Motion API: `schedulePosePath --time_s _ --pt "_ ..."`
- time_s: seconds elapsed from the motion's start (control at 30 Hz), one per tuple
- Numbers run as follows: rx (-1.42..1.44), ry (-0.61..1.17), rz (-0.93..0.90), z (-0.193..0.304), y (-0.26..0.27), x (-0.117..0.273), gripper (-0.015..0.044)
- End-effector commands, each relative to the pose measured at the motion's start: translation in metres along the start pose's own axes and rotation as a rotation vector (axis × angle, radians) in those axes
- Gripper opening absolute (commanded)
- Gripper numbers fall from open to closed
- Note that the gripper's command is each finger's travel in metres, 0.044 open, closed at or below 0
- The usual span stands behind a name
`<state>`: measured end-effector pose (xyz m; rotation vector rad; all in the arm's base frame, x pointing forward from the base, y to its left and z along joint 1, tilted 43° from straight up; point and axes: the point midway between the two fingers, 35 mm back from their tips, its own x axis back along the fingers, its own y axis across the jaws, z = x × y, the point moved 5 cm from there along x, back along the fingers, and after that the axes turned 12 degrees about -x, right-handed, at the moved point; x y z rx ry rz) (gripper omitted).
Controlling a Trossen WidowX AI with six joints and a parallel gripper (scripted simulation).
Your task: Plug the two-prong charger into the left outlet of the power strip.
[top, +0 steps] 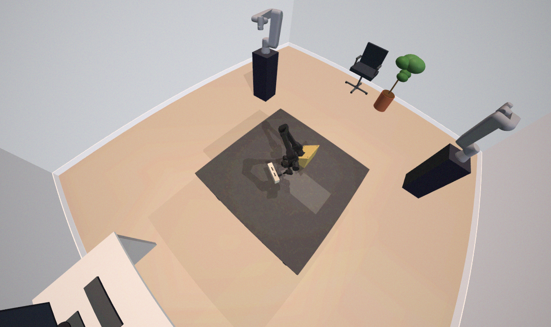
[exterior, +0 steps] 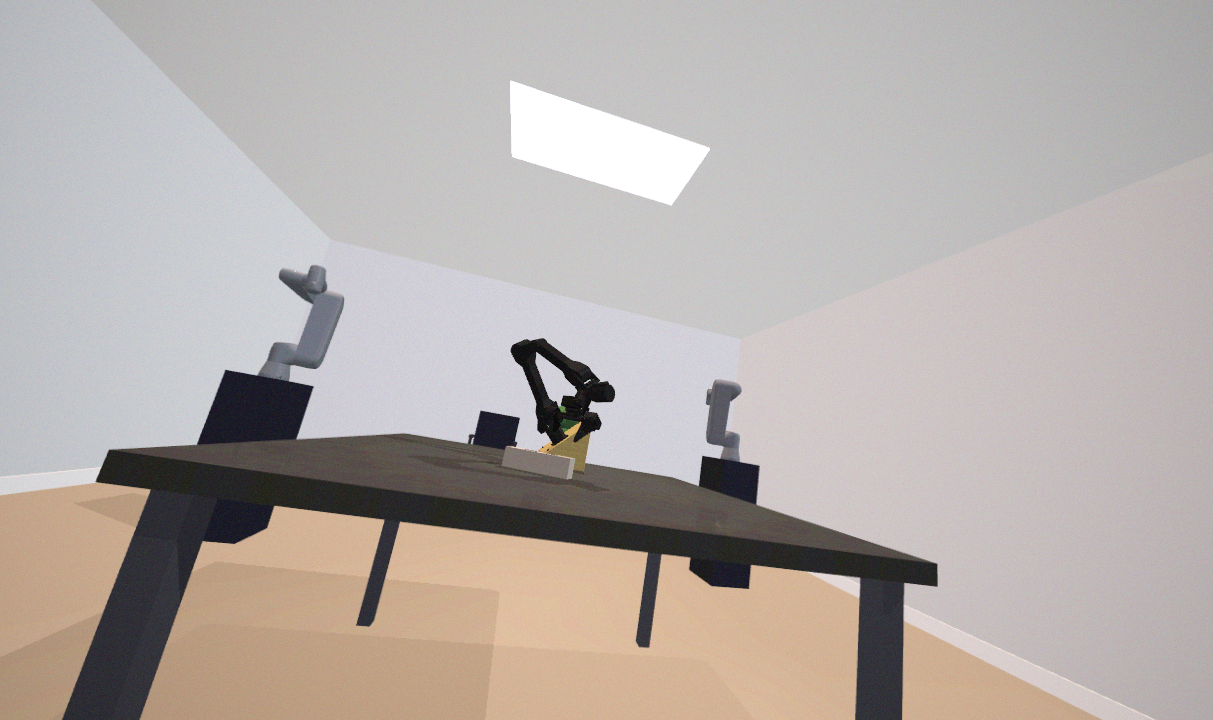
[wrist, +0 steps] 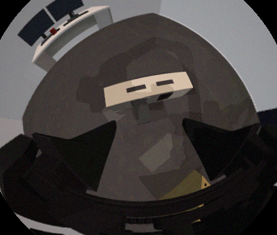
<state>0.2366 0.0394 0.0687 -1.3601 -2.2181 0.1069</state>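
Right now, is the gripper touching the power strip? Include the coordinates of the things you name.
Apart. The wrist view shows dark tabletop between both fingertips of the open gripper (top: 283, 172) (exterior: 571, 438) (wrist: 148, 121) and the pale power strip (top: 273, 172) (exterior: 537, 462) (wrist: 151, 85).

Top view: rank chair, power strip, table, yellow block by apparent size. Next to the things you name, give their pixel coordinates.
Largest to smallest:
1. Table (top: 297, 227) (exterior: 324, 474) (wrist: 57, 121)
2. Chair (top: 374, 55) (exterior: 497, 429)
3. Yellow block (top: 310, 151) (exterior: 576, 452) (wrist: 184, 187), partly behind the arm (top: 286, 140) (exterior: 536, 385)
4. Power strip (top: 273, 171) (exterior: 538, 462) (wrist: 150, 86)

Apparent size only; distances from the camera differ.

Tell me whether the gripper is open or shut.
Open. In the wrist view the gripper's two dark fingers stand wide apart with nothing between them, short of the power strip.
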Motion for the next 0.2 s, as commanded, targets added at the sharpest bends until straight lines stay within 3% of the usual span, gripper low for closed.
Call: schedulePosePath --time_s 0.0,0.17 --pt "-0.002 -0.004 0.001 -0.0003 -0.0005 0.0001 0.044" --pt "-0.002 -0.004 0.001 -0.0003 -0.0005 0.0001 0.044"
